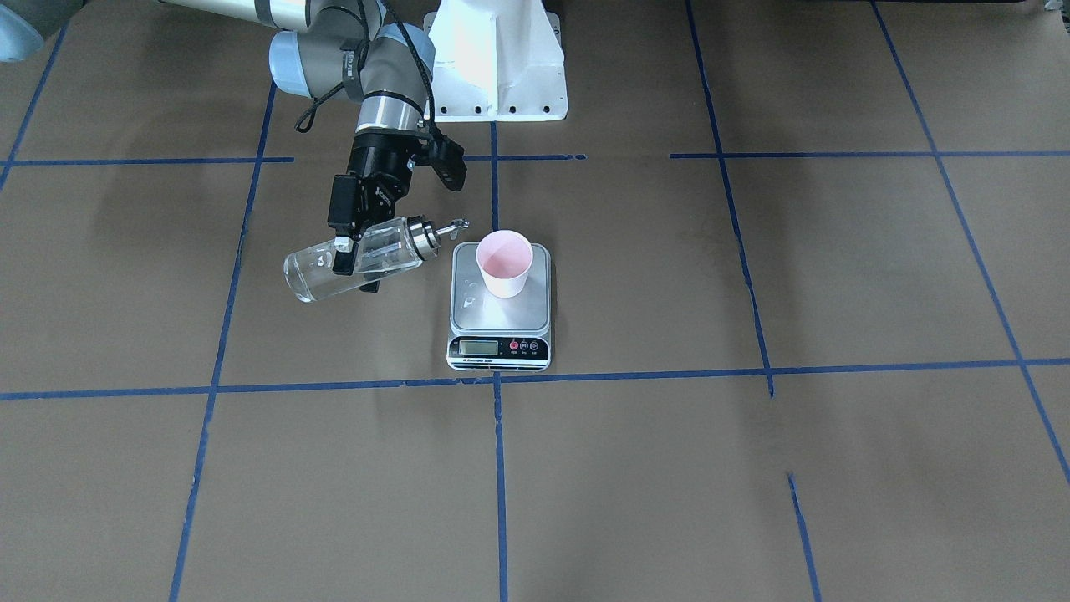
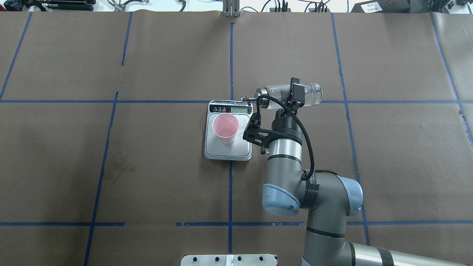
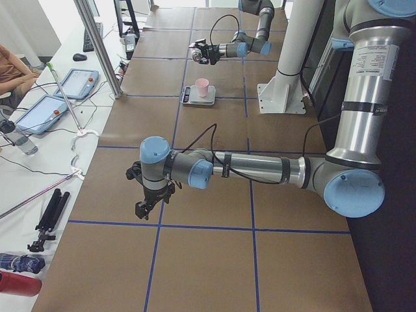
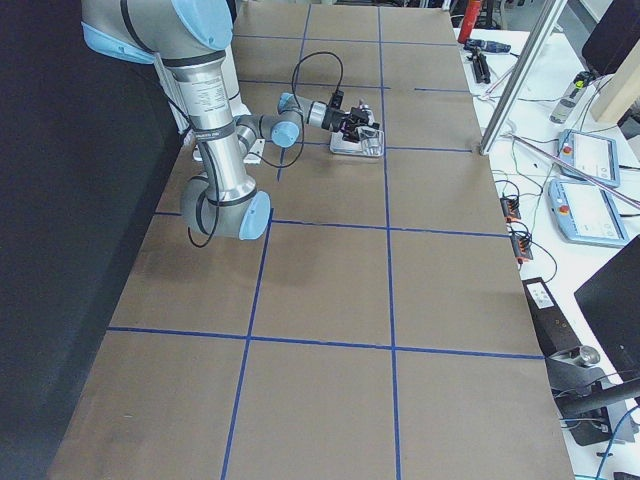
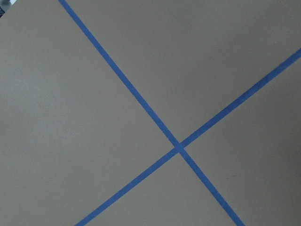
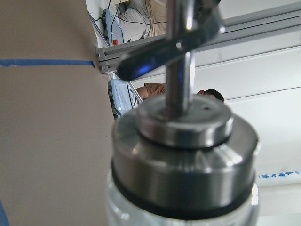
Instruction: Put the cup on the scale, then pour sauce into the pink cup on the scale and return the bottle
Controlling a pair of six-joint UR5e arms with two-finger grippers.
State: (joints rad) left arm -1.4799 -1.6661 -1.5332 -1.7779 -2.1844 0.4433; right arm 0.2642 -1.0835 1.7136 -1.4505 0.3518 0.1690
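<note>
The pale pink cup stands upright on the steel platform of the scale, toward the robot's side. My right gripper is shut on the clear glass bottle and holds it nearly level above the table beside the scale. The metal spout points at the cup, a little short of its rim. From overhead the bottle lies crosswise in the gripper. The metal cap fills the right wrist view. The clear sauce is hard to make out. My left gripper hangs far off; it is open and empty.
Blue tape lines grid the brown paper table cover. The white robot base mount stands behind the scale. A faint stain marks the paper left of the scale. A side bench with tablets and cables runs along the operators' edge.
</note>
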